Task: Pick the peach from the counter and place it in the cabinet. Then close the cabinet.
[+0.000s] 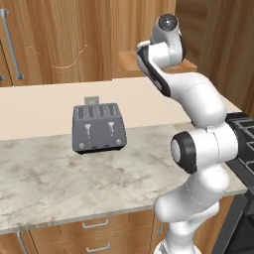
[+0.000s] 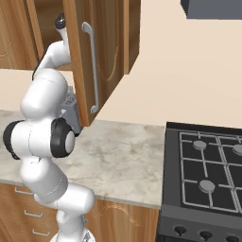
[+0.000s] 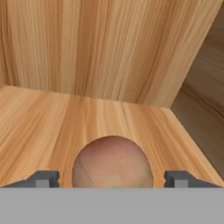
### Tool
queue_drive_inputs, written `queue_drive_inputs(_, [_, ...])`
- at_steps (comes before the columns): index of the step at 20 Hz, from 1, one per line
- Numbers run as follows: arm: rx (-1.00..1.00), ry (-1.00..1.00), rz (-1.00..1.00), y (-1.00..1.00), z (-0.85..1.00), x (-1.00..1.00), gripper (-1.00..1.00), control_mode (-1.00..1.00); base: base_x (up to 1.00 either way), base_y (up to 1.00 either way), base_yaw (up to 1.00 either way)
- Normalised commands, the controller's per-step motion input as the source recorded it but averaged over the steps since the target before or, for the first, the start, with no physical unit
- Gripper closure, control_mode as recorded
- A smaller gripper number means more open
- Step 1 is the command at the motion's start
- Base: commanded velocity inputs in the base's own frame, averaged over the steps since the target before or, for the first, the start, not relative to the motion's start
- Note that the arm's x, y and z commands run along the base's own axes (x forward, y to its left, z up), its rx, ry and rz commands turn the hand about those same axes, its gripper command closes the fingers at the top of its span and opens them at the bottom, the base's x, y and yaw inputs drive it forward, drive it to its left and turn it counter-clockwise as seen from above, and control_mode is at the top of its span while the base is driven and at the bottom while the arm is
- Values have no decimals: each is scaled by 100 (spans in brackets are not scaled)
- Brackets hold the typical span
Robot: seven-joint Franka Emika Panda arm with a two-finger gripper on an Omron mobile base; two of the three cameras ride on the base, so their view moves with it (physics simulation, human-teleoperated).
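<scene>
Peach: the peach (image 3: 112, 161) sits between the two fingertips, low over the light wood shelf (image 3: 52, 127) inside the cabinet.
End effector: the end effector (image 3: 112, 178) has its tips spread wider than the fruit; small gaps show each side, so it looks released, not clamped.
Cabinet: door (image 2: 90, 61) stands wide open, handle (image 2: 92, 66) outward.
Progress: placing looks done; withdrawing and shutting the door remain.
Bench: the bench (image 1: 54, 183) carries a toaster (image 1: 98, 128).
Hidden: whether the fruit rests on the shelf is cut off.
</scene>
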Motion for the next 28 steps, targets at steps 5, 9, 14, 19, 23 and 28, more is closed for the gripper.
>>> queue_drive_inputs(5, [0,-4,-1,13,-1,-90,-100,-100,0,0,0])
queue_drive_inputs(9, [1,-1,0,5,0,-100,-100,-100,0,0,0])
queue_drive_inputs(14, [7,-19,0,1,-1,-100,-100,-100,0,0,0])
queue_drive_inputs(19, [11,-35,0,2,-2,-100,-100,-100,0,0,0])
queue_drive_inputs(23, [23,-16,0,0,10,-100,-100,-100,0,0,0])
queue_drive_inputs(28, [27,0,0,0,44,-100,-100,-100,0,0,0])
